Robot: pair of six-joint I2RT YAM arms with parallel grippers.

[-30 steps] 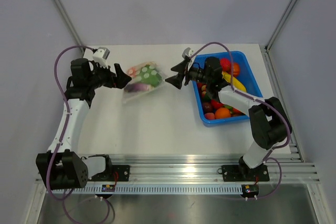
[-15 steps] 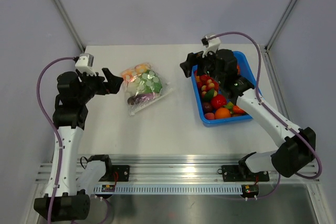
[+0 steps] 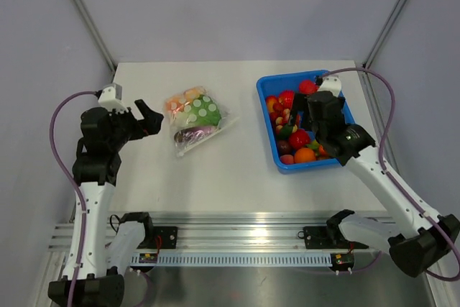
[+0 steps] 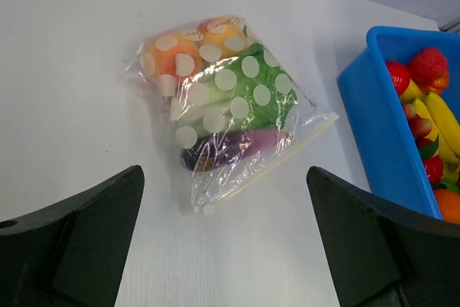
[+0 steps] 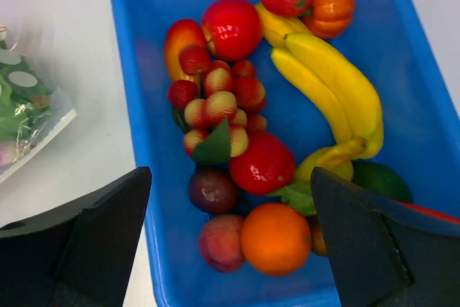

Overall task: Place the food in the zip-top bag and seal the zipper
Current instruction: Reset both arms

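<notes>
Both grippers are spread wide, holding nothing. By the tabletop's left edge sits the left gripper (image 3: 149, 118); the zip-top bag (image 3: 194, 121) lies near it to the right, floppy and slick, food (image 4: 237, 91) inside, so I'd pinch beside the zipper (image 4: 266, 165). Can't tell if that's sealed. Further right, the right gripper (image 5: 230, 177) hovers over the blue tray (image 3: 267, 116).

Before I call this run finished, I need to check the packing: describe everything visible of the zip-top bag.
The zip-top bag is clear, floppy plastic printed with white dots, lying on the white table apart from the blue tray. Inside: orange pieces, green lettuce, a purple eggplant. Its zipper strip runs along the tray-side edge; sealed or not, I cannot tell. Only the table touches it.
</notes>
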